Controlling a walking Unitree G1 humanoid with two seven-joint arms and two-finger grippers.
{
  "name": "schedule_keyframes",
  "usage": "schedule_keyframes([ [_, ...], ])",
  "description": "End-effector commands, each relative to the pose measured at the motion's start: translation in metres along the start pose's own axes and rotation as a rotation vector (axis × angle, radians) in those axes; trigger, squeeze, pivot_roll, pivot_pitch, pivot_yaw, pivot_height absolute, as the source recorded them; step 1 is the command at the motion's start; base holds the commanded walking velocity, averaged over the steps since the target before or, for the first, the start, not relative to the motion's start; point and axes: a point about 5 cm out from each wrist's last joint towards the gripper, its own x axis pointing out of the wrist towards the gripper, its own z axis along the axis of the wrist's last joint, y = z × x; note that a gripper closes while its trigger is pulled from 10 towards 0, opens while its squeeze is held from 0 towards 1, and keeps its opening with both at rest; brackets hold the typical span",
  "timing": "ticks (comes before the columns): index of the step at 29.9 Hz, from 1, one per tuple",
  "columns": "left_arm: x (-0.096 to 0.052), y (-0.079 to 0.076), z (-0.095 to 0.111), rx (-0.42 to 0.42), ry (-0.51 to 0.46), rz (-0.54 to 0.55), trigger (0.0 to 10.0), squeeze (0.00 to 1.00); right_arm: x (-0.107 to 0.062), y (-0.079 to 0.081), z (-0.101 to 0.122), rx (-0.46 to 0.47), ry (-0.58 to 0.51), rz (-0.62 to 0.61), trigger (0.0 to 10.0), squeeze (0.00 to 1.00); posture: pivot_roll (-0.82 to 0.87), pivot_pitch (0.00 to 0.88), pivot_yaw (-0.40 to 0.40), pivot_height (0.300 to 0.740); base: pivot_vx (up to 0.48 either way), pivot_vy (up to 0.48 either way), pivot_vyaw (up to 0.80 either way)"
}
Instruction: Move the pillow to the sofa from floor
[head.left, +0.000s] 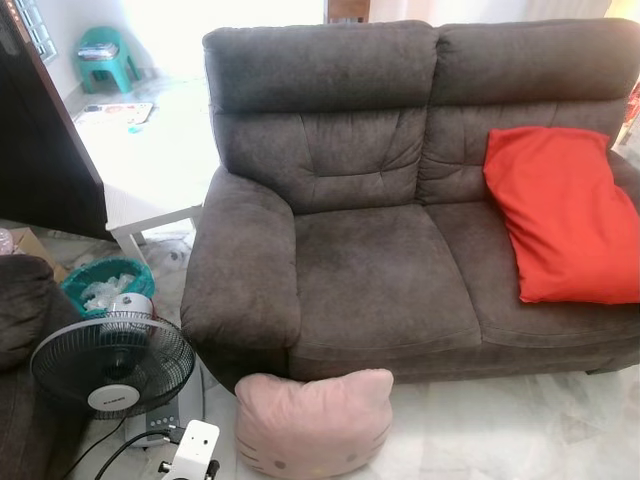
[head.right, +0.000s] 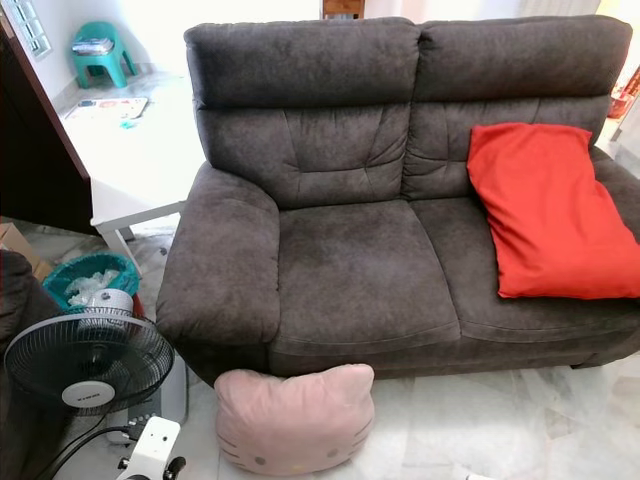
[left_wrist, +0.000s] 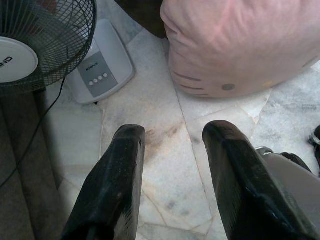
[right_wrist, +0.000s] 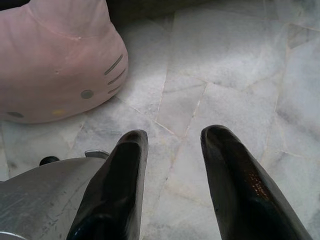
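Note:
A pink cat-face pillow (head.left: 313, 423) lies on the marble floor against the front of the dark grey two-seat sofa (head.left: 385, 265). In the left wrist view my left gripper (left_wrist: 173, 137) is open above bare floor, with the pillow (left_wrist: 235, 45) a short way beyond its fingertips. My right gripper (right_wrist: 170, 140) is open too, over bare tiles, and the pillow (right_wrist: 57, 62) lies off to one side of it. A piece of my left arm (head.left: 192, 455) pokes up at the lower edge of the left eye view.
A red cushion (head.left: 565, 212) leans on the sofa's right seat. A black standing fan (head.left: 112, 365) with a white base (left_wrist: 100, 67) and cord stands left of the pillow. Behind it are a teal basket (head.left: 105, 280) and a white table (head.left: 150, 165).

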Motion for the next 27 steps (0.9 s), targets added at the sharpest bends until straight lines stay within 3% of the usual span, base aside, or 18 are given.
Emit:
schedule_keyframes([
  [1,-0.0003,0.0029,-0.0003,-0.02,-0.006,0.004,10.0,0.0,0.001,0.0008,0.0026,-0.008,-0.006,0.005,10.0,0.0,-0.02,0.0,0.01,0.74,0.0,0.0,0.0],
  [7,-0.0002,0.0035,-0.0005,-0.031,-0.002,0.006,10.0,0.0,0.0013,0.0016,0.0028,-0.006,-0.007,0.006,10.0,0.0,-0.02,0.0,0.013,0.74,0.0,0.0,0.0],
  [15,-0.0002,0.0042,-0.0008,-0.029,0.002,0.007,10.0,0.0,0.0014,0.0023,0.0026,-0.001,-0.006,0.007,10.0,0.0,-0.01,0.0,0.013,0.74,0.0,0.405,0.0],
  [27,-0.0004,0.0044,-0.0001,-0.015,-0.011,0.01,10.0,0.0,0.0011,0.002,0.0021,-0.002,-0.005,0.008,10.0,0.0,-0.02,0.0,0.015,0.74,0.0,0.0,0.0],
])
